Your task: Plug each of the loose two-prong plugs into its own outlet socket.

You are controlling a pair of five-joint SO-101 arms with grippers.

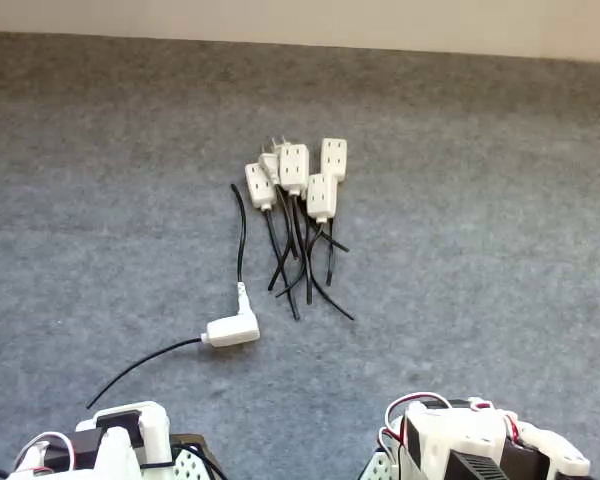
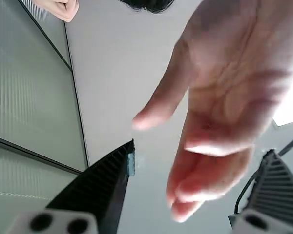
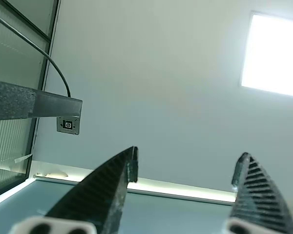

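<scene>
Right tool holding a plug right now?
No, the right tool is open and empty, with bare ceiling showing through its gap.

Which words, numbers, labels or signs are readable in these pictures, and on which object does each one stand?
None can be read.
The white outlet sockets and the angled plug show no legible print.
The small grey box under the beam in the right wrist view bears a mark too small to read.
</scene>
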